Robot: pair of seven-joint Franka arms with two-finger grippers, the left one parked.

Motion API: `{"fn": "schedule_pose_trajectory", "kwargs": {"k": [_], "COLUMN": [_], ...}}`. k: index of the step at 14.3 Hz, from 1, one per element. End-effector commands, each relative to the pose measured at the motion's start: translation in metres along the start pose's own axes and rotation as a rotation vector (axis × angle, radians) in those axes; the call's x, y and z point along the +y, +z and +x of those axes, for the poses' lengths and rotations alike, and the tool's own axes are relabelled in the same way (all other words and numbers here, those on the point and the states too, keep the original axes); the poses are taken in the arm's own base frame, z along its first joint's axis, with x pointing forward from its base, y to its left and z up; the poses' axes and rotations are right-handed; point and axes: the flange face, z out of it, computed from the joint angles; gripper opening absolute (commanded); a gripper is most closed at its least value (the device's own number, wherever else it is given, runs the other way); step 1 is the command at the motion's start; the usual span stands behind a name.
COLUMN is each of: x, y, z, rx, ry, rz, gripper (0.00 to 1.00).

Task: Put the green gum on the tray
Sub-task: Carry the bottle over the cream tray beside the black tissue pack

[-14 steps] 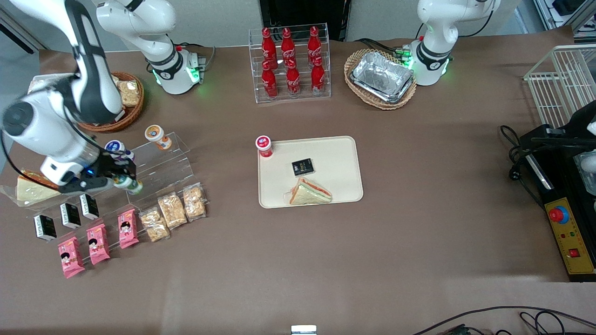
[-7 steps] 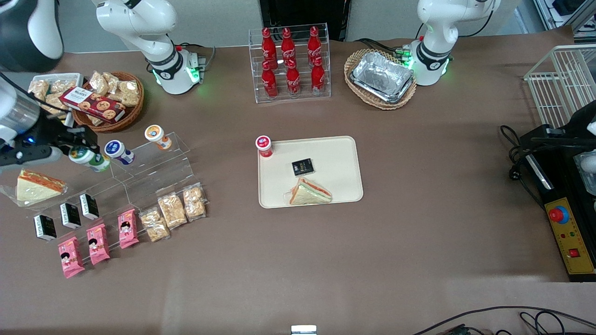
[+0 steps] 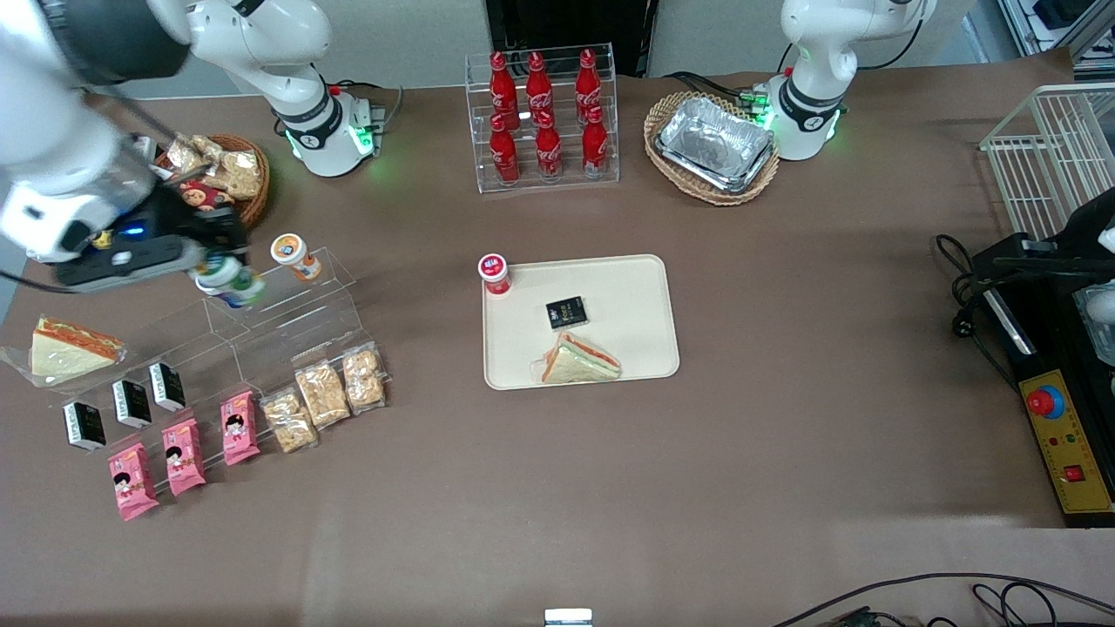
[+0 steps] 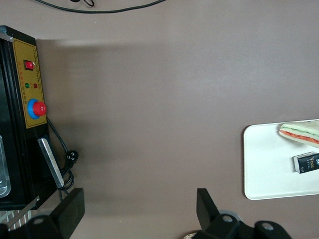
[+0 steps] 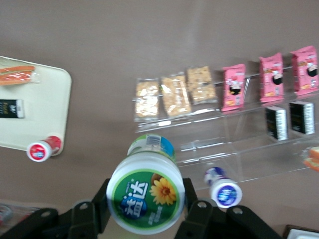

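Observation:
The green gum (image 3: 230,285) is a small white bottle with a green label. It hangs above the clear acrylic stand (image 3: 287,322), clamped in my right gripper (image 3: 222,272). In the right wrist view the gum's green flower-printed end (image 5: 146,199) sits between the two black fingers (image 5: 193,205), which press on its sides. The cream tray (image 3: 640,287) lies flat at the table's middle, well away from the gripper toward the parked arm's end. It also shows in the right wrist view (image 5: 47,107) and in the left wrist view (image 4: 264,169).
The tray holds a sandwich (image 3: 579,359) and a black packet (image 3: 566,312), with a red-capped bottle (image 3: 494,273) at its corner. An orange-capped bottle (image 3: 292,254) and a blue-capped bottle (image 5: 225,193) stand on the stand. Snack packs (image 3: 322,394), pink packs (image 3: 183,457) and a wicker basket (image 3: 231,187) lie nearby.
The gripper has lifted the green gum higher over the acrylic stand, closer to the orange-capped bottle. The blue-capped bottle is now covered in the front view.

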Motion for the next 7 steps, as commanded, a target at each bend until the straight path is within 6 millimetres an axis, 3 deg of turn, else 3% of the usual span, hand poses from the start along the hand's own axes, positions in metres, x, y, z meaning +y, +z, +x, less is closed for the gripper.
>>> {"fn": "schedule_pose_trajectory", "kwargs": {"k": [1, 3, 7], "x": [-0.079, -0.132, -0.235], "y": [0.002, 0.012, 0.056], "z": [0.006, 0.004, 0.008], "rx": [-0.025, -0.033, -0.037], "ry": [0.068, 0.085, 0.153], "rz": [0.002, 0.002, 0.013], "gripper": [0.00, 0.00, 0.00]}}
